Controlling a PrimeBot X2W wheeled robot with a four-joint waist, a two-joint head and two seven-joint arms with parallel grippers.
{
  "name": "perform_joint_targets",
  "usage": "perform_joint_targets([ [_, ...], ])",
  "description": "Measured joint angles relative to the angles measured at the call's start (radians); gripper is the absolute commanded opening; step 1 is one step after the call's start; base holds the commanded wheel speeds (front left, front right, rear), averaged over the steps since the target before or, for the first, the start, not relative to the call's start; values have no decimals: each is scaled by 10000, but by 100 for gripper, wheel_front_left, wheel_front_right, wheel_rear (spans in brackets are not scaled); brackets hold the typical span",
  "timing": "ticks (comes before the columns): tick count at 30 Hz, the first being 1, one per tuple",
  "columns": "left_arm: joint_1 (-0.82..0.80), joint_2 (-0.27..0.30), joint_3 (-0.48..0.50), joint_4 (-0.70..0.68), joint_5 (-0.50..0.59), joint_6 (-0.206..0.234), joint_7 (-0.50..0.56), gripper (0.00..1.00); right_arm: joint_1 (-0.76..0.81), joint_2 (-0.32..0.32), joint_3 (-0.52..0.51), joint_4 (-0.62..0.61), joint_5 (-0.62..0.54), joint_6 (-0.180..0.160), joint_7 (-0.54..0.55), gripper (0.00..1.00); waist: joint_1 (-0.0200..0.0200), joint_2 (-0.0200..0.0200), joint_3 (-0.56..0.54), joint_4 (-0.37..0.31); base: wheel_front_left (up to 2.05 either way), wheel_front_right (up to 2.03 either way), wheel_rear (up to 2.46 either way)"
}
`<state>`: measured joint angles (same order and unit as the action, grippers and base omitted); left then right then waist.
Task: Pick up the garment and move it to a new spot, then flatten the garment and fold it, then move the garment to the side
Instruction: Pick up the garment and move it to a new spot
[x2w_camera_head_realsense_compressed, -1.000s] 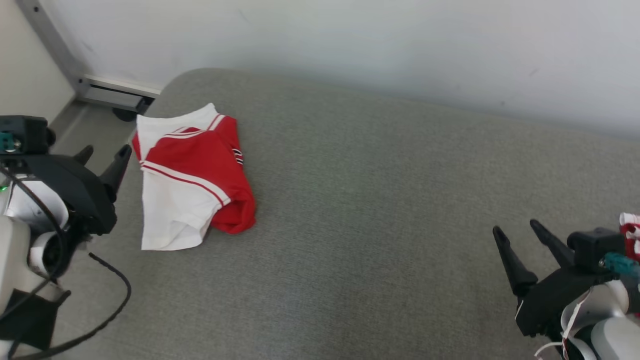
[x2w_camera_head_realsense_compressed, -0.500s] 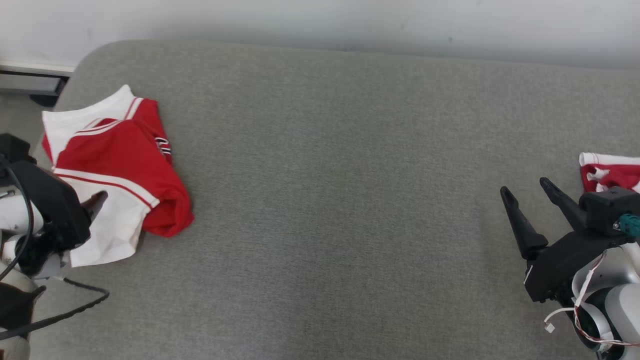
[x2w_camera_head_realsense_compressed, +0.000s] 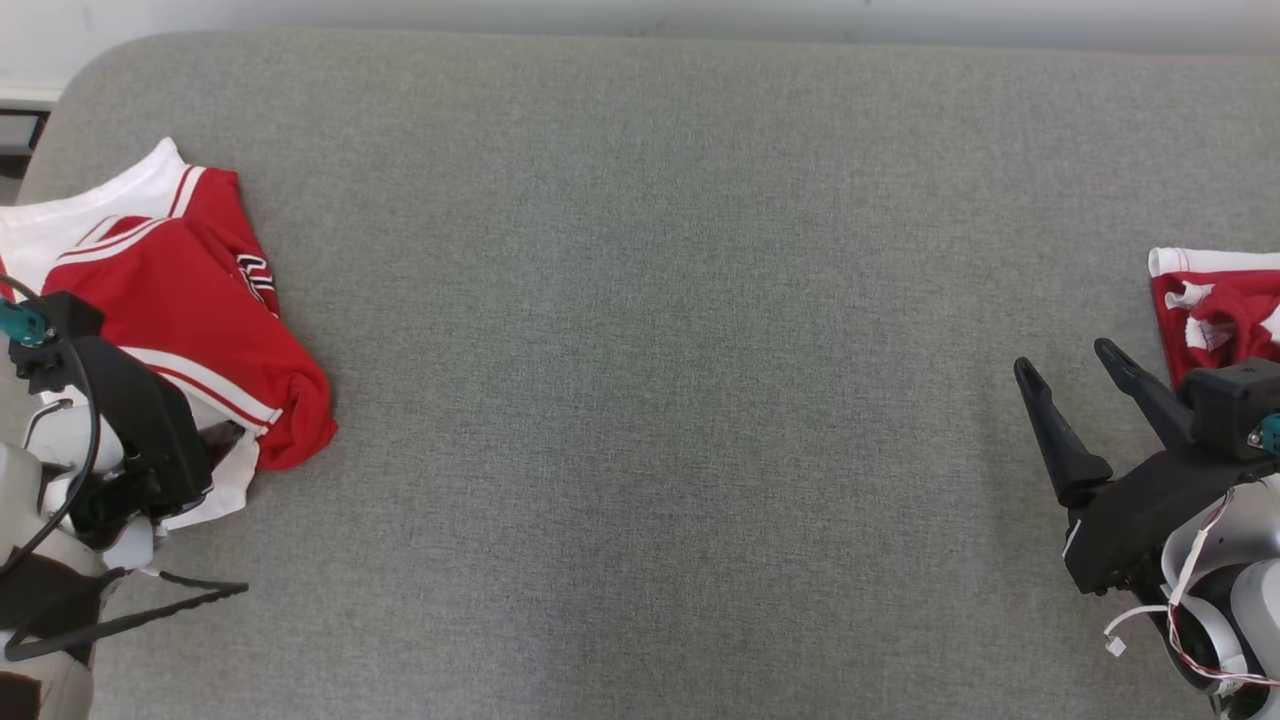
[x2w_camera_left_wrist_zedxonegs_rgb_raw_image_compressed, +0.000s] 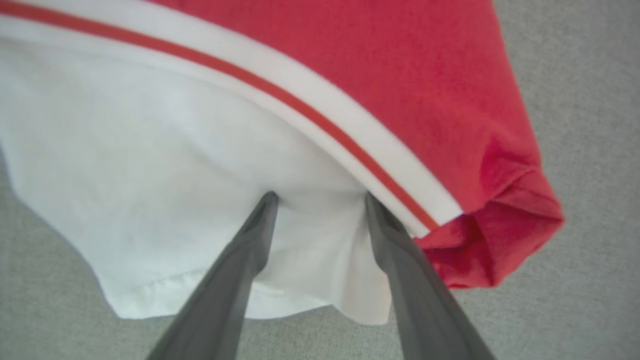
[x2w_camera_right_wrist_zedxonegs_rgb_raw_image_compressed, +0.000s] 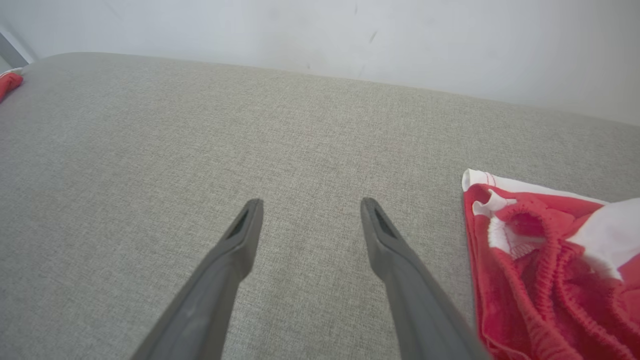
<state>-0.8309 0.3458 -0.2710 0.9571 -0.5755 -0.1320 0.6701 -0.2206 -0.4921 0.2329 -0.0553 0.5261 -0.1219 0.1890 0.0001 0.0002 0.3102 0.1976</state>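
Folded garment (x2w_camera_head_realsense_compressed: 190, 300) lies at left edge of grey pad (x2w_camera_head_realsense_compressed: 640, 300); left gripper (x2w_camera_left_wrist_zedxonegs_rgb_raw_image_compressed: 320, 196) open, tips pressing its white layer; right gripper (x2w_camera_head_realsense_compressed: 1063, 357) open, empty. Risk: closing probably pinches one layer, undoing the fold.

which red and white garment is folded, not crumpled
The jersey on the left, under the left gripper; the shorts by the right gripper lie bunched up.

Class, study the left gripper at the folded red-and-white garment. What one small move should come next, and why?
Probably close the left gripper. Its jaws stand open, with both tips pressed into the white cloth of the garment near its hem. A pucker of fabric sits between them, ready to pinch.
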Motion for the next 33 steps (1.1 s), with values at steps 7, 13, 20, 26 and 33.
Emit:
perform_joint_targets([
  [7, -403, -19, -437, 130, 33, 0, -213, 0, -140, -38, -61, 134, -4, -10, 58, 100, 1, 0, 40, 60, 0, 0, 0],
  [13, -862, 159, -890, -178, 13, 0, -857, 0, -195, 174, -31, 428, 2, -10, 29, 100, 0, 0, -265, 86, 0, 0, 0],
  [20, -1289, 15, -1760, -1503, -472, 0, -1624, 0, -304, 470, -46, 880, 111, -10, -265, 100, -2, -2, -754, -5, 0, 0, 0],
  [26, -1215, -46, -2803, -2876, -961, 0, -2042, 0, -272, 690, -35, 1170, 228, -10, -451, 100, -3, -2, -1145, -174, 0, 0, 0],
  [33, -547, -90, -4138, -4895, -1941, 0, -2502, 0, 2, 922, -10, 1388, 370, 2, -681, 100, -2, -2, -1558, -613, 0, 0, 0],
])
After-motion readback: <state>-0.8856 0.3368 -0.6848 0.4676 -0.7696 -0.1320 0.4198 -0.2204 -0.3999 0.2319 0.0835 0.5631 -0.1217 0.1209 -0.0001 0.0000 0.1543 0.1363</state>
